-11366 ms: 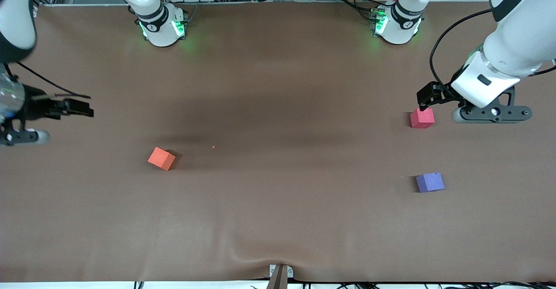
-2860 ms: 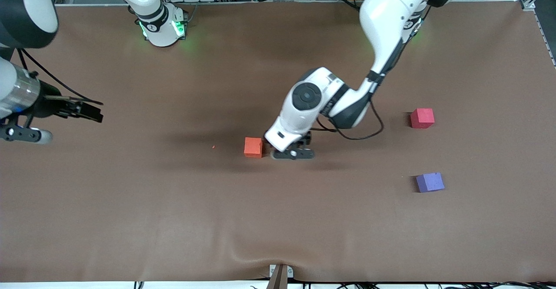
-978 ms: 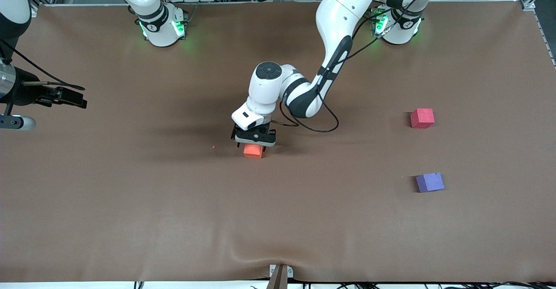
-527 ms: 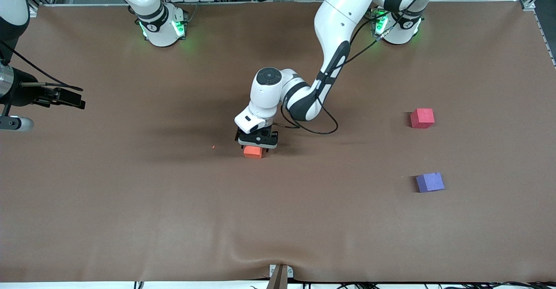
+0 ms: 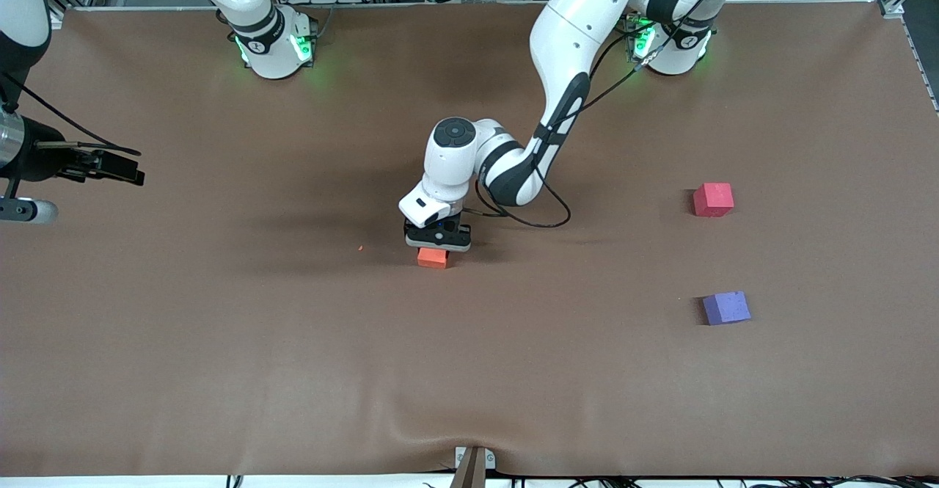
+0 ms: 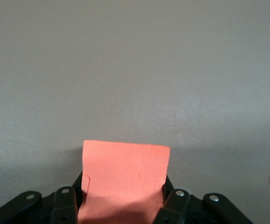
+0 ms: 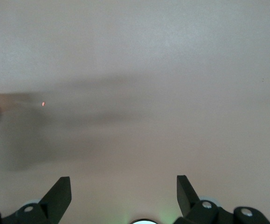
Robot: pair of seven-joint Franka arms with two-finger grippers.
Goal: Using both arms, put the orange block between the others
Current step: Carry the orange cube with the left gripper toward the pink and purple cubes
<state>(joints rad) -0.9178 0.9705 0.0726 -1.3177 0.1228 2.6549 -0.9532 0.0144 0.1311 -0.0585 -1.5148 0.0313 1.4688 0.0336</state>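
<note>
The orange block (image 5: 433, 257) rests on the brown table about midway along it. My left gripper (image 5: 435, 246) leans over it, closing on it. In the left wrist view the orange block (image 6: 125, 170) sits between the black fingers (image 6: 64, 201), my left gripper (image 6: 124, 196) closing on its sides. The pinkish-red cube (image 5: 713, 199) and the purple-blue cube (image 5: 726, 307) lie toward the left arm's end, the purple-blue one nearer the front camera. My right gripper (image 5: 136, 174) waits open over the right arm's end; my right gripper (image 7: 123, 182) has nothing between its fingers.
A tiny orange crumb (image 5: 360, 248) lies on the cloth beside the orange block, toward the right arm's end. A metal bracket (image 5: 473, 462) sits at the table's front edge under a wrinkle in the cloth. Both arm bases stand along the back edge.
My left gripper came down around the orange block and is closing on it, nudging it slightly toward the left arm's end. The right arm has barely moved.
</note>
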